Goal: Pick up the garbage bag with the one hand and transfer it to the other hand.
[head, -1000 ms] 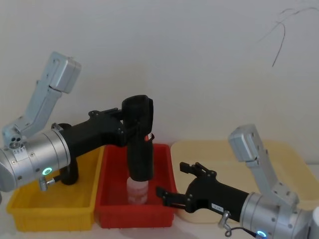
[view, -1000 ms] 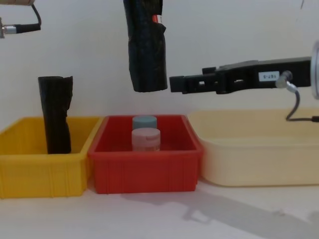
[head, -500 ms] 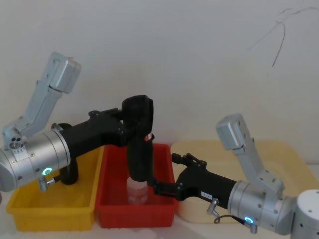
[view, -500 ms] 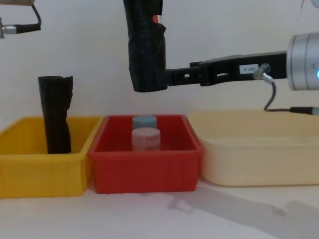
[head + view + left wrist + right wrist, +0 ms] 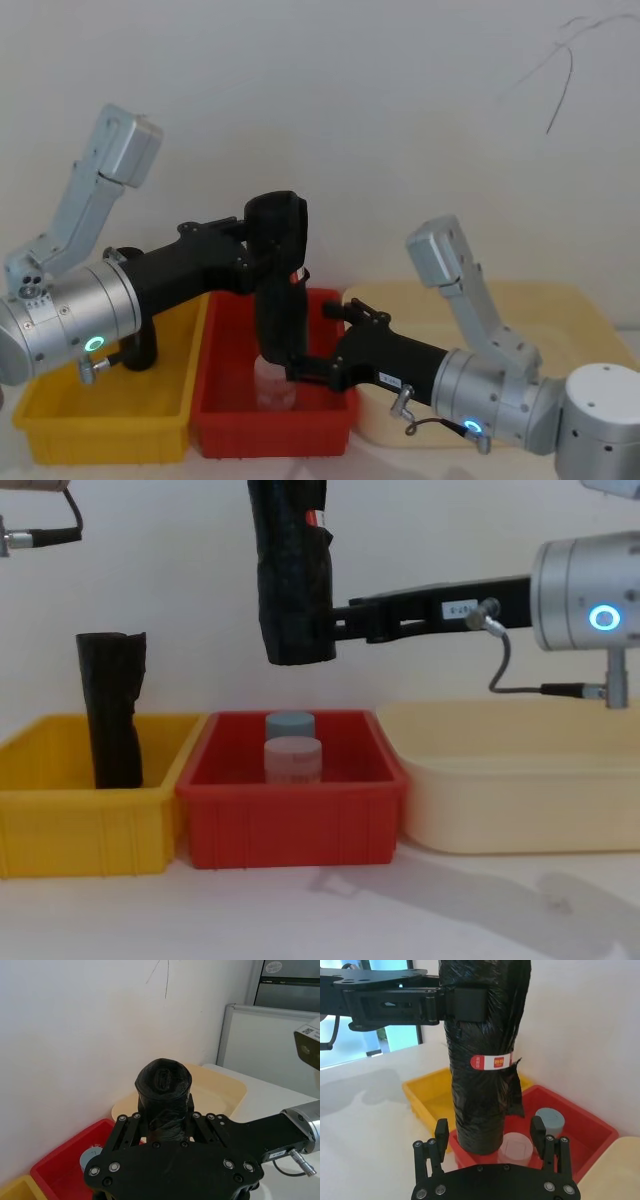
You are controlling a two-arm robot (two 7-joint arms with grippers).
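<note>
The garbage bag (image 5: 295, 580) hangs upright at the upper centre of the chest view, above the red tray (image 5: 290, 830). The left pincer (image 5: 270, 265) is clamped on it near its top. The right pincer (image 5: 490, 1132) reaches in from the right of the frame, spread wide. Its fingers (image 5: 441, 1132) flank the roll's lower end without touching it (the right wrist view shows the roll nearer one finger than the other). To hand over well, I judge it should centre the roll between the fingers and close firmly below the red-and-white band (image 5: 491, 1062). Only then should the left pincer let go, since crinkled plastic may slip.
</note>
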